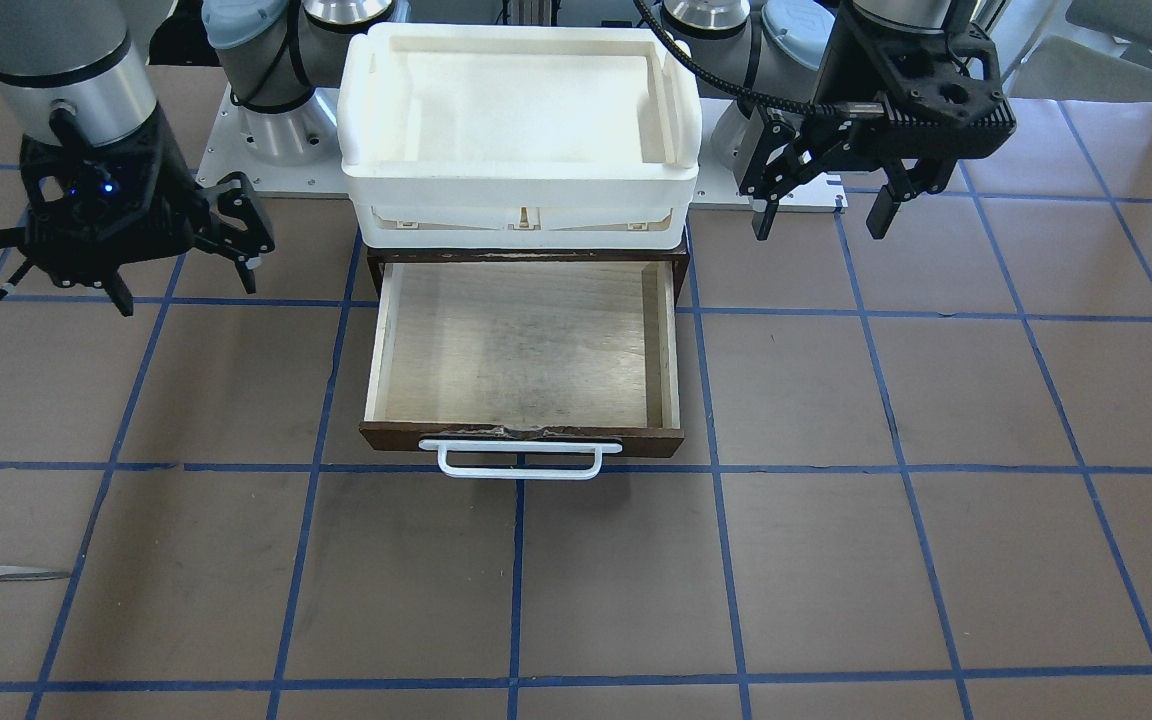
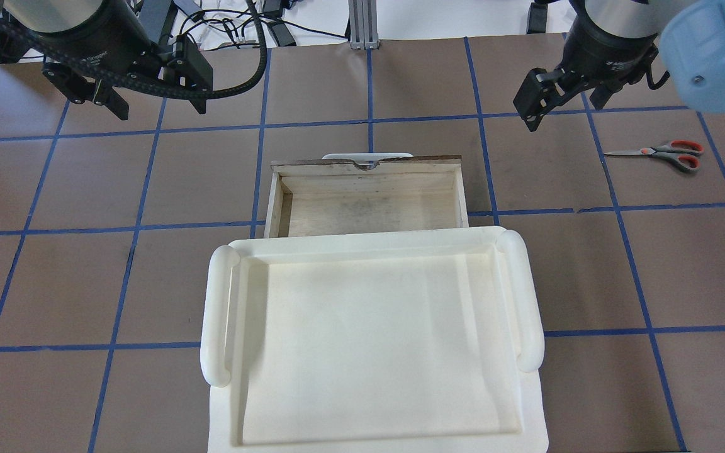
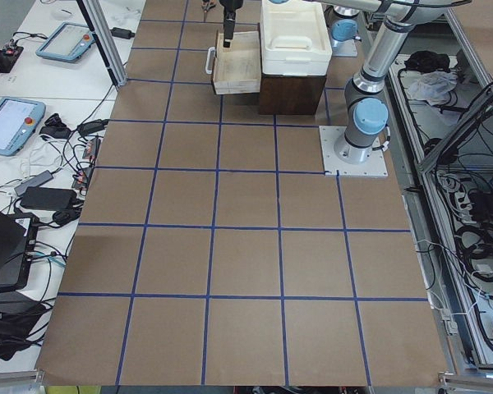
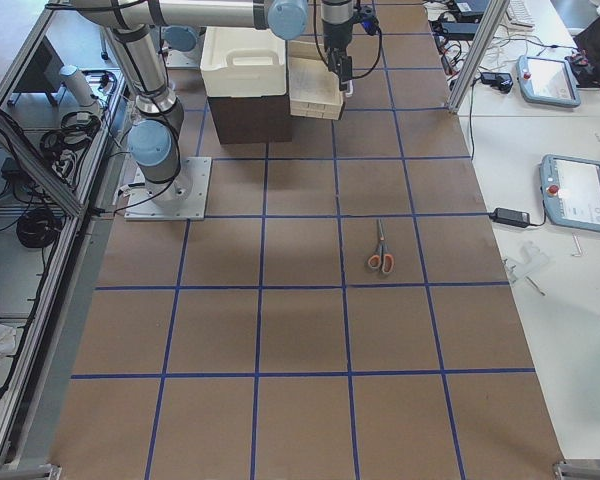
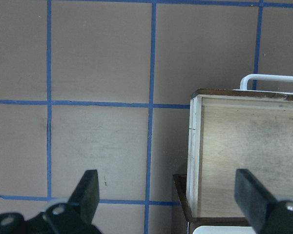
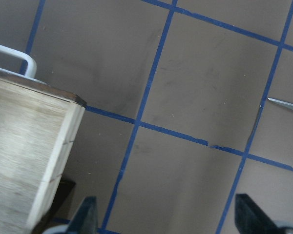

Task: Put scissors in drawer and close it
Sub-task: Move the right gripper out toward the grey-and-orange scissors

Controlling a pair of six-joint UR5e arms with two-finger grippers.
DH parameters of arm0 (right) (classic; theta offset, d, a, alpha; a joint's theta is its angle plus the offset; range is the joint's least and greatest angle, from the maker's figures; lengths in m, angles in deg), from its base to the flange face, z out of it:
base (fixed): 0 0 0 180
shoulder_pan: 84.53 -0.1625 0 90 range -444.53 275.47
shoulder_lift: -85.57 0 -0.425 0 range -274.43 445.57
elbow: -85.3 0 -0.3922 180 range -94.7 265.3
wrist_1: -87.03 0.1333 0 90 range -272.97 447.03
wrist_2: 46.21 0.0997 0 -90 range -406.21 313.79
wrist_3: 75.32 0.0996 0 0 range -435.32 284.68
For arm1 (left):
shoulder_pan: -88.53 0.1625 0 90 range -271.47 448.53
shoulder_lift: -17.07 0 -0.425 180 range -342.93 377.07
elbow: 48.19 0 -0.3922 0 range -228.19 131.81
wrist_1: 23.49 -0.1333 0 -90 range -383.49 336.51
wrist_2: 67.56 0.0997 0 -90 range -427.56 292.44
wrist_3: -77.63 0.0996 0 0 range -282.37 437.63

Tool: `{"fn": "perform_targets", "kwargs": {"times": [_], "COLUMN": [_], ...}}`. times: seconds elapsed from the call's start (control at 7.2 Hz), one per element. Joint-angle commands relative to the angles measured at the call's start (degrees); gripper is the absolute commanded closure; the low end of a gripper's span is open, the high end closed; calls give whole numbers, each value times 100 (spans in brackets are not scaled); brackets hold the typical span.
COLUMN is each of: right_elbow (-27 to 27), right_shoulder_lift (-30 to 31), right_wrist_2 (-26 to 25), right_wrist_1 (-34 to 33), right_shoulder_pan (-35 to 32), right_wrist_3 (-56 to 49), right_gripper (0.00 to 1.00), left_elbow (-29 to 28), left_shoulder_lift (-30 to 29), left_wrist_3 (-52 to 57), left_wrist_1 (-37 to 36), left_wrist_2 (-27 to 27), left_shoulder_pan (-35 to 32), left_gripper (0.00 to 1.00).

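Two grippers flank one open drawer; I read the overhead view from its left. The left gripper [image 2: 157, 100] hangs over the bare counter [image 2: 148, 283], jaws spread wide and empty, clear of the drawer's travel. At centre the drawer [image 2: 369, 207] stands pulled out from under the white tray [image 2: 218, 314]. Its bar handle [image 2: 367, 155] is on the side away from the robot and its pale floor is bare, so I judge it ready to receive. The right gripper [image 2: 564, 107] also hangs wide and empty, near the scissors, so I judge it the arm for the pick. The scissors [image 2: 658, 151] lie flat on the counter, well to the right of the drawer, blades shut. Their long axis runs roughly parallel to the drawer front, tips pointing toward the drawer and handles toward the robot's right.
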Motion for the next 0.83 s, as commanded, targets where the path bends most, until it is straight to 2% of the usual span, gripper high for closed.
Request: {"fn": "perform_targets", "kwargs": {"times": [0.0,0.14,0.28,0.69], "right_elbow": [-74,-74,-74,-74], "right_shoulder_lift": [-316,-536,-694,-1160], "right_wrist_2": [-2,15,6,-3], "right_wrist_1": [-51,-478,-561,-1148], "right_shoulder_pan": [780,1176,1597,2215], "right_wrist_3": [-1813,-2885,-3792,-6183], "right_gripper": [0,0,0,0], "left_elbow": [-4,-4,-4,5], "left_shoulder_lift": [3,12,29,21], "left_wrist_3": [0,0,0,0], "left_wrist_1": [7,7,7,7], "left_wrist_2": [-9,-10,-1,-9], "left_shoulder_pan": [-1,-1,-1,-1], "left_gripper": [0,0,0,0]}}
